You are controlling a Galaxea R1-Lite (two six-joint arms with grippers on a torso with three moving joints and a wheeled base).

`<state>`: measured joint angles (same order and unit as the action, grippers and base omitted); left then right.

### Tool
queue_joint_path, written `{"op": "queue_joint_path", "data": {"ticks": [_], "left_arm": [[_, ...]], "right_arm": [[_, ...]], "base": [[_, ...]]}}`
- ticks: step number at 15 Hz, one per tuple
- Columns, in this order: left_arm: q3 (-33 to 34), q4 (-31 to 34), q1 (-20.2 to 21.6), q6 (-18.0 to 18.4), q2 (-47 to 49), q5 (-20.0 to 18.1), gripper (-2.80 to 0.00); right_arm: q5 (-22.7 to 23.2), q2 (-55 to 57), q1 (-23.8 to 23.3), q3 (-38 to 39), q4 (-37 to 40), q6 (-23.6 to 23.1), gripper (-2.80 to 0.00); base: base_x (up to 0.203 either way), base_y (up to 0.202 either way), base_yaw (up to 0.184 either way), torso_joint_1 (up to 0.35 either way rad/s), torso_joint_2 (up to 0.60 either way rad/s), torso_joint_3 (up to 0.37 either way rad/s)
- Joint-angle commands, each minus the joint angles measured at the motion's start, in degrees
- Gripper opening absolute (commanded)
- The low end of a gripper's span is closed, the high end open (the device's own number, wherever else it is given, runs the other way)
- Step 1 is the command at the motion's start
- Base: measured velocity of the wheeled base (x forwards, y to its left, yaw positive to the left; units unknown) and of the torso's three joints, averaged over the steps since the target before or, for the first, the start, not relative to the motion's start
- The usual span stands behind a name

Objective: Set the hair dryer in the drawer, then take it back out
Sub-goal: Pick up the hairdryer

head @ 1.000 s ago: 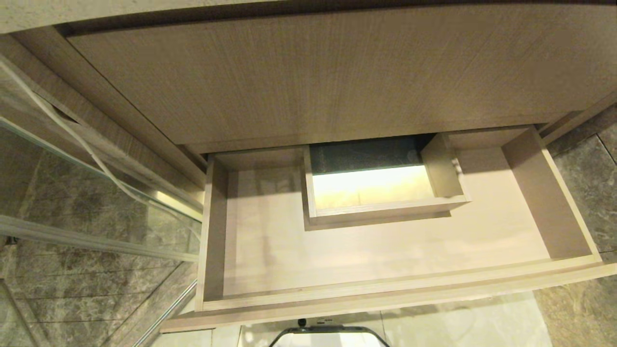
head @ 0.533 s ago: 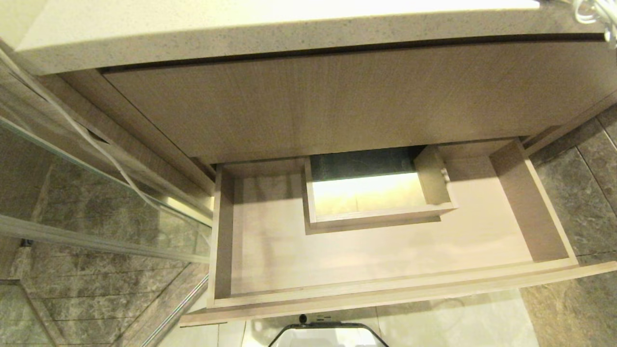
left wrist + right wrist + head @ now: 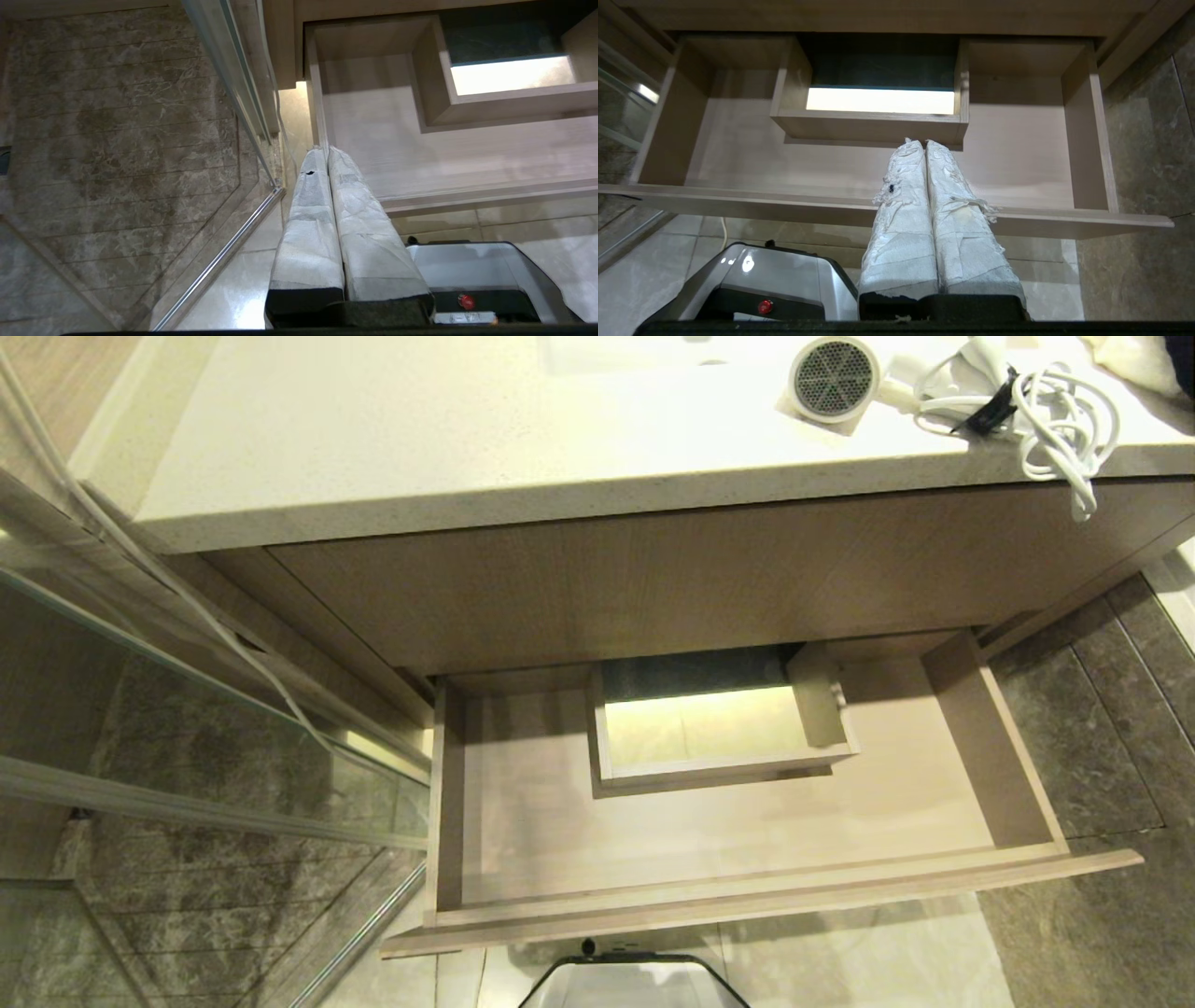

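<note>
Hair dryer: small white hair dryer (image 3: 834,380) with dark mesh grille lies on the pale speckled stone countertop (image 3: 448,439), beside its bundled white cord (image 3: 1046,415).
Drawer: wide light wood-grain drawer (image 3: 747,896) stands pulled out below, nothing inside.
Left gripper (image 3: 325,151): jaws pressed together, holding nothing.
Right gripper (image 3: 923,143): jaws pressed together, holding nothing.

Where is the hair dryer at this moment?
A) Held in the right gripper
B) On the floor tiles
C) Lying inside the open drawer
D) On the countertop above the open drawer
D: the hair dryer lies on the countertop with its cord bundled beside it, while the drawer below stands open with nothing in it.
</note>
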<state>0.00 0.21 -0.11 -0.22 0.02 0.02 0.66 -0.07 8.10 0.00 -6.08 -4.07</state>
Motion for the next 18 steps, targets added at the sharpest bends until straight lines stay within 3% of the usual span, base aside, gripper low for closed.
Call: {"op": "queue_joint_path", "data": {"ticks": [1,12,18], "left_arm": [[0.1,0.0,0.0,0.0,0.0,0.1,-2.8],[0.1,0.0,0.0,0.0,0.0,0.1,-2.8],[0.1,0.0,0.0,0.1,0.0,0.0,-2.8]], "right_arm": [[0.0,-2.2,0.1,2.3,-0.1,-0.1,-2.8],[0.0,-2.2,0.1,2.3,-0.1,-0.1,-2.8],[-0.1,-2.2,0.1,2.3,-0.1,0.6,-2.8]], "base": [[0.0,0.0,0.0,0.302,-0.6,-0.286],[0.0,0.0,0.0,0.231,-0.44,-0.217],[0.0,0.0,0.0,0.067,-0.13,-0.062]]}}
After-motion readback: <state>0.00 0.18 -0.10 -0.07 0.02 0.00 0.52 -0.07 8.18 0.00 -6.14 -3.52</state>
